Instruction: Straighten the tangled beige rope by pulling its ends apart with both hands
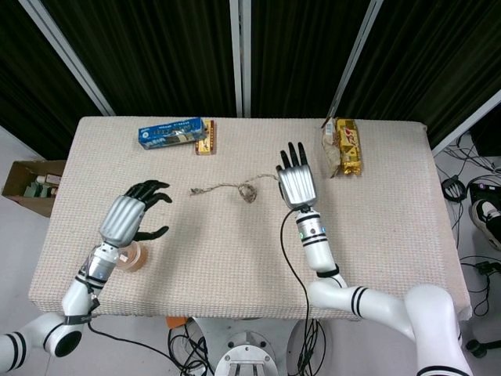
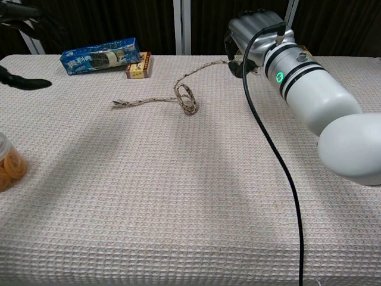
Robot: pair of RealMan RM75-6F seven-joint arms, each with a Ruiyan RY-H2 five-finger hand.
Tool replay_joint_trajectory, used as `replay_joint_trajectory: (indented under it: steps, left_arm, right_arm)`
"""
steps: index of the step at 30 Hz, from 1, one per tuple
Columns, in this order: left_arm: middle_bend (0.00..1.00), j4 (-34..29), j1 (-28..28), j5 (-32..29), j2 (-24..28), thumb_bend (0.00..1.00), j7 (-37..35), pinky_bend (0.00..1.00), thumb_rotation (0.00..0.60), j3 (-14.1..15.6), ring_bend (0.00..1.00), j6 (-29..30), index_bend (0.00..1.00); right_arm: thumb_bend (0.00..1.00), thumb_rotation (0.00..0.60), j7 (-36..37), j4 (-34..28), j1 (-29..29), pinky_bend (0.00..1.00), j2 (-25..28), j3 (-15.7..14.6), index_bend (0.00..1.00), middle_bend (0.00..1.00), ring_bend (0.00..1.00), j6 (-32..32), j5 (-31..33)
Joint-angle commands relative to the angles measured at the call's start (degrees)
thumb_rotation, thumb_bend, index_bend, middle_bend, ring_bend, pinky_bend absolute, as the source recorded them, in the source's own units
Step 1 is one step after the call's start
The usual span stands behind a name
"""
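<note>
My right robot hand [image 1: 297, 182] is up over the surface [image 1: 376, 235] w/ fingers pointing away from me. The beige rope [image 2: 184, 98] runs up from the cloth to its underside; in the chest view the rope's right end rises to the palm, so that hand holds the rope end, tho the fingers themselves are hidden behind the back of the hand.

Rope itself: left end lies flat on the surface, frayed tip pointing left, then a small loop stands roughly mid-rope, then the strand lifts off the cloth twd my right robot hand. It sits in the far-middle part of the surface, near the blue snack pack [image 1: 171, 132] and small red-yellow box [image 1: 206, 137] but apart from both.

My left robot hand [image 1: 135, 215] hovers over the near-left part, fingers spread apart, holding nothing, well apart from the rope's left end. Only dark fingertips of it show at the chest view's top-left edge. Just below it sits a clear jar of orange snacks [image 2: 10, 162], not touching it as far as I can tell.

Yellow snack bags [image 1: 343, 146] lie at far right. A cardboard box [image 1: 31, 185] sits on the floor off the left edge.
</note>
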Motion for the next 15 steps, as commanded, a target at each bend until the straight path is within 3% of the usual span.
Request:
replay_joint_trajectory:
  steps: [1,7,15]
  left_arm:
    - [0.21,7.1,-9.1,-10.6,-6.2,0.19,4.7,0.22,0.600,-5.9,0.16,-11.4,0.39]
    - [0.21,20.4,-18.4,-23.1,-16.8,0.21,12.0,0.20,0.600,-9.3,0.15,-20.5,0.41]
    - [0.19,35.5,-25.0,-31.0,-28.3,0.26,14.5,0.18,0.600,-10.9,0.10,-24.3,0.46]
  right_arm:
    - [0.48,0.600,-0.8,-0.8,-0.1,0.00,1.4,0.5,0.65,0.20,0.00,0.3,-0.3]
    - [0.48,0.600,-1.9,-1.3,-0.7,0.00,3.6,1.0,0.65,0.20,0.00,0.4,0.9]
    - [0.48,0.600,0.0,-0.7,-1.8,0.00,4.7,1.1,0.65,0.20,0.00,-0.3,2.6]
